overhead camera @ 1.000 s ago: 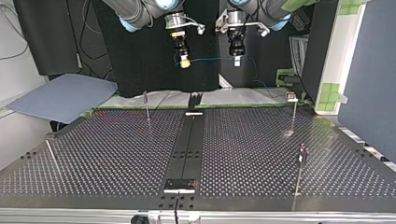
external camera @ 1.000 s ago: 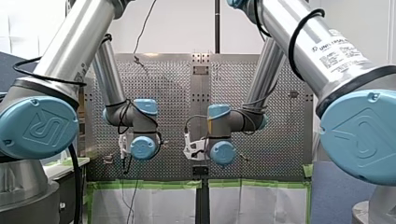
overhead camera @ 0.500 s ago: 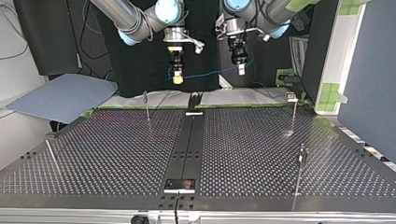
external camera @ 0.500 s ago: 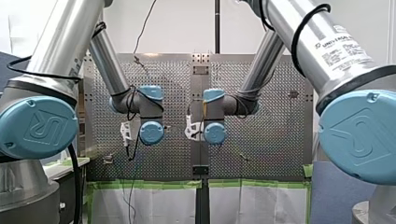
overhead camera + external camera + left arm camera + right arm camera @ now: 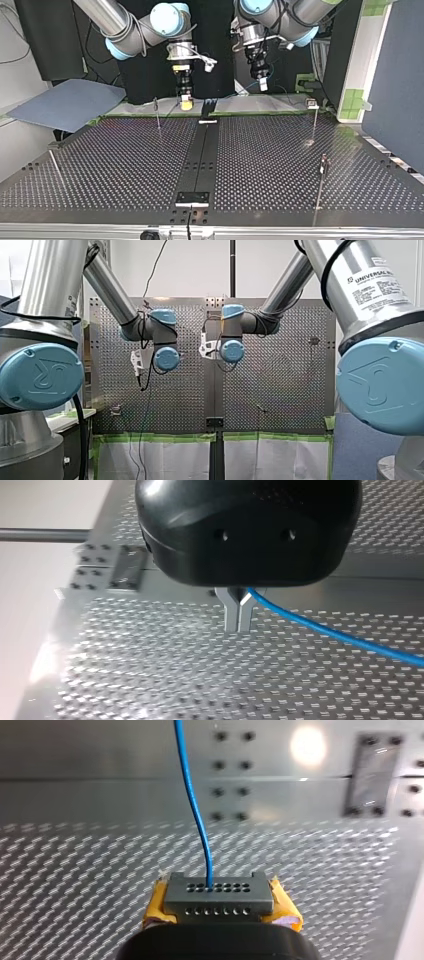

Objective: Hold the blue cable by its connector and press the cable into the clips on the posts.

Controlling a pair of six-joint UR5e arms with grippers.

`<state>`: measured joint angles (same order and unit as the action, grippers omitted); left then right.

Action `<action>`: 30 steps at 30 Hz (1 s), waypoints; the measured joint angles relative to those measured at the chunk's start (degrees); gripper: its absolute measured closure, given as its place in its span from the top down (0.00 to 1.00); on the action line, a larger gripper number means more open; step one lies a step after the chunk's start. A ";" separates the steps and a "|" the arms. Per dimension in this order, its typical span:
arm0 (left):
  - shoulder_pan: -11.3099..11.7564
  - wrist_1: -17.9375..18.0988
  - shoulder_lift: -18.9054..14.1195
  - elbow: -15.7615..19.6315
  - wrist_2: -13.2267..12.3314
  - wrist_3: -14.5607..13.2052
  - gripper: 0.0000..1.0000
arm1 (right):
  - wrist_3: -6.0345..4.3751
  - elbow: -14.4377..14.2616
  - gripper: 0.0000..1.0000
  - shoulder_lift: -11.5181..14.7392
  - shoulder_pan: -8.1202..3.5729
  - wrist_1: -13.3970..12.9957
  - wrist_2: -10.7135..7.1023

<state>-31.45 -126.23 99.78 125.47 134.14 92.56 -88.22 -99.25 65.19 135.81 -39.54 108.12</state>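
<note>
A grey connector [image 5: 218, 897] sits between the yellow pads of my right gripper [image 5: 220, 906], which is shut on it. The blue cable [image 5: 192, 805] runs straight ahead out of the connector. My left gripper [image 5: 239, 617] has its metal fingers shut on the blue cable [image 5: 325, 630], which trails off to one side. In the top view my right gripper [image 5: 186, 102] hangs just above the table's far edge, with my left gripper [image 5: 262, 84] higher and further to the right. Thin posts [image 5: 157, 114] [image 5: 314, 120] [image 5: 322, 170] stand on the perforated table [image 5: 280, 165].
A black strip [image 5: 200, 160] runs down the table's middle. A thin rod [image 5: 56, 167] stands at the top view's left side. A grey-blue sheet [image 5: 65, 102] lies beyond the far left corner, and a dark panel [image 5: 395, 85] walls the right side.
In the top view both grippers have come down towards the table's far edge, the right one further. The cable span between them has moved with them. Both grips are unchanged.
</note>
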 joint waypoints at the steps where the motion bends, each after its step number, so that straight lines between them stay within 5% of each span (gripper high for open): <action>1: 0.04 -0.53 -0.55 -0.51 0.14 0.07 0.01 | -0.04 0.38 0.00 0.57 -0.08 0.58 -0.56; 10: 0.77 -5.32 -5.17 -3.29 1.19 0.51 0.01 | -0.95 4.18 0.00 5.59 -0.40 5.82 -5.80; 20: 2.80 -10.69 -7.26 -3.40 3.01 0.88 0.01 | -1.60 5.19 0.00 6.37 -0.36 10.98 -11.07; 30: 8.13 -16.59 -8.74 -3.41 -1.17 1.55 0.01 | -1.62 6.17 0.00 6.34 0.20 12.71 -14.52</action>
<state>-23.32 -142.82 91.03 122.06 132.97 94.11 -89.84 -93.08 71.53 136.01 -26.83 93.61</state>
